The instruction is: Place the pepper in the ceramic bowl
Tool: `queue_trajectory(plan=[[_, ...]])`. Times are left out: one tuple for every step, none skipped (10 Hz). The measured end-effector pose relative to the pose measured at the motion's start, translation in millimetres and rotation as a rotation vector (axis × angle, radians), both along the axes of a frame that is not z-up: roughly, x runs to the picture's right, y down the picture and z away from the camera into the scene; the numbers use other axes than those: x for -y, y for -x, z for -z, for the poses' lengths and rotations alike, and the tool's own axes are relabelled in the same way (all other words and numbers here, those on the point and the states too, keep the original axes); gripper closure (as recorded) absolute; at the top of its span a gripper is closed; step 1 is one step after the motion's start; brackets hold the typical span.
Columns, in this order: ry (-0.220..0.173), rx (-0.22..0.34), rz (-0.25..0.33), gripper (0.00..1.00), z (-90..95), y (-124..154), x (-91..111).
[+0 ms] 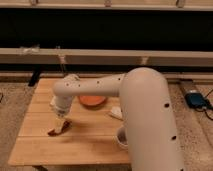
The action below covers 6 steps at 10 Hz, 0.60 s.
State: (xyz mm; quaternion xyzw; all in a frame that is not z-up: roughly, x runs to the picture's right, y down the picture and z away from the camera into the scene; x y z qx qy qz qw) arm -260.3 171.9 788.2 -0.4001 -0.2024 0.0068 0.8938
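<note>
The pepper (52, 132), small and dark red, lies on the wooden table (90, 140) near its left front. My gripper (61, 125) hangs straight down over it, fingers open above the pepper's right end, well clear of the table surface. Part of the pepper is hidden behind the fingers. The ceramic bowl (92, 101), shallow and orange, sits further back at the table's middle, to the right of my wrist, and the forearm crosses its upper rim.
A white bottle-like object (116, 113) lies right of the orange bowl. A small whitish bowl (121, 138) stands at the right front, partly behind my arm. A dark wall with a ledge runs behind the table. Carpet surrounds the table, and a blue device (196, 99) lies on it at right.
</note>
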Motion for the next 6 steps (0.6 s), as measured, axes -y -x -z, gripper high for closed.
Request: queue_trajectory(plan=[[0.0,0.0,0.0,0.2,0.0,0.0,0.0],[0.0,0.0,0.0,0.2,0.0,0.0,0.0],[-0.002,-0.002,0.001,0.2,-0.3,-0.2,0.5],[0.002,-0.01,0.02,0.2,-1.4,-1.5,-0.7],[0.002,-0.033,0.062,0.2,-4.7,-0.5,-4.6],[0.007,-0.067,0.088,0.2,-9.5,0.8,-8.8]])
